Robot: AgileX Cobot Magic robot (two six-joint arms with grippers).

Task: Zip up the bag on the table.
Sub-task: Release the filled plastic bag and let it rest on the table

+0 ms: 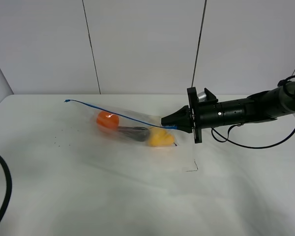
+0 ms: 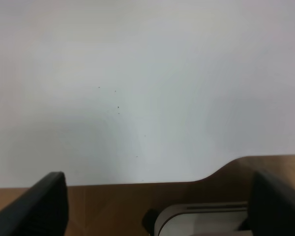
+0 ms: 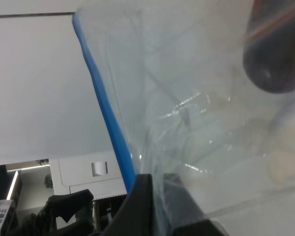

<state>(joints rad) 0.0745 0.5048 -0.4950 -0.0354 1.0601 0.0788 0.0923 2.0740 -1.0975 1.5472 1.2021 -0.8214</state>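
Observation:
The clear plastic bag [image 1: 137, 142] lies mid-table with an orange [image 1: 108, 119], a dark eggplant [image 1: 133, 133] and a yellow pear [image 1: 160, 137] inside. Its blue zip strip [image 1: 113, 111] runs taut from the far left corner to my right gripper [image 1: 168, 123], which is shut on the strip's right end and holds it lifted. In the right wrist view the fingers [image 3: 145, 206] pinch the blue strip [image 3: 104, 105] and plastic [image 3: 196, 113]. My left gripper [image 2: 157, 206] is open over the white table's [image 2: 137, 73] edge, away from the bag.
A black cable [image 1: 4, 189] curves along the table's left front. A cable [image 1: 246, 142] hangs from the right arm [image 1: 246, 112]. Small dark marks [image 1: 59, 140] dot the table left of the bag. A white device [image 2: 201, 221] sits below the table edge.

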